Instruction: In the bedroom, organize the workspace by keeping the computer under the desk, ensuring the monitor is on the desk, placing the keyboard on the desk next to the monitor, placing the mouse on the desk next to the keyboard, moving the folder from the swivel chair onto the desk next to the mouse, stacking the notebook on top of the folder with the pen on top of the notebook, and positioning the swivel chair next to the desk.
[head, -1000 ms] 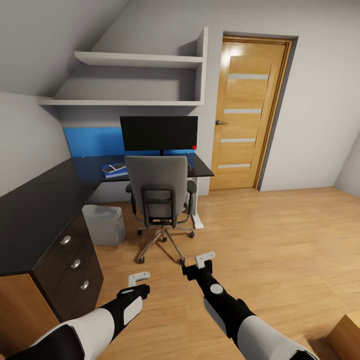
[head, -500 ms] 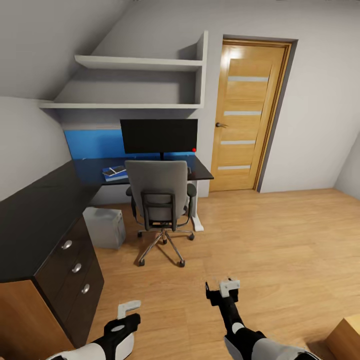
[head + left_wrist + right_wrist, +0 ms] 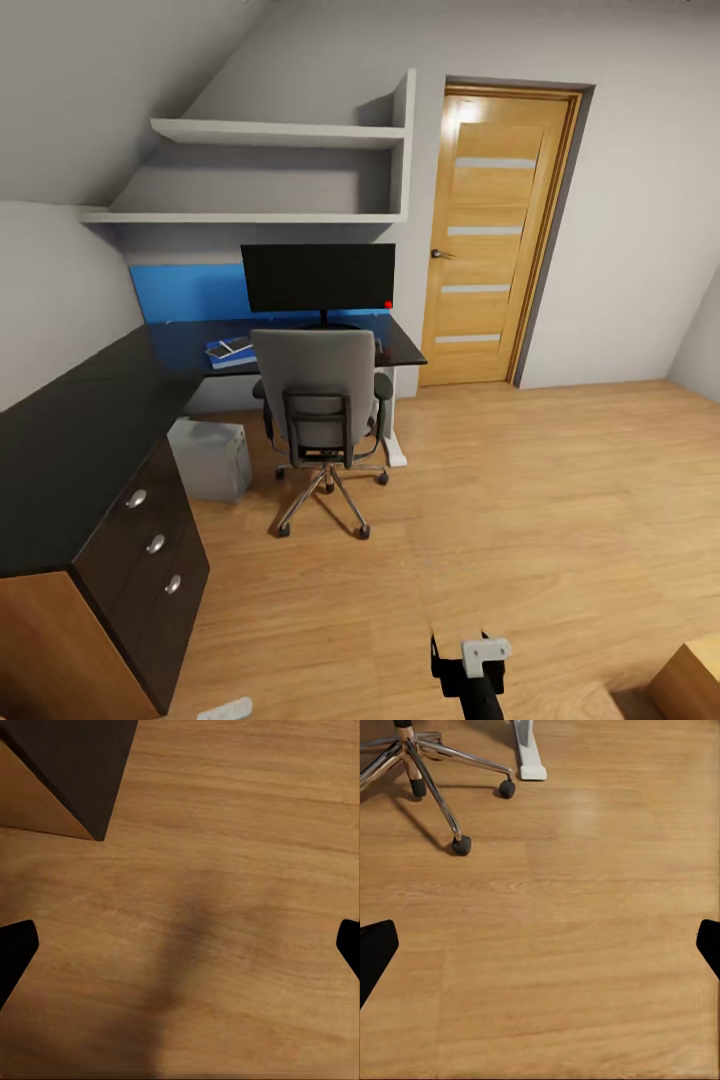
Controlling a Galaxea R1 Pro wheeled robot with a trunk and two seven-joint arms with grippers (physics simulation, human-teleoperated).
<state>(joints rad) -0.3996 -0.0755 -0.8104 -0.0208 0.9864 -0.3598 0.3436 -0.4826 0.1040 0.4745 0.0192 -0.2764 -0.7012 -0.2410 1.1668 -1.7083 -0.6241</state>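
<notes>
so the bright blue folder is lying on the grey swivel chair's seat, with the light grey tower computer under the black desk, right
Not quite. The head view shows the bright blue folder lying on the glossy black desk top, left of the grey swivel chair, not on its seat. The light grey tower computer is under the desk, as you said.

The glossy black L-shaped tabletop carries the monitor at its back edge, with the blue folder lying flat just left of the monitor. The wood floor bears the swivel chair in front of the monitor and the computer left of the chair, under the tabletop.
</notes>
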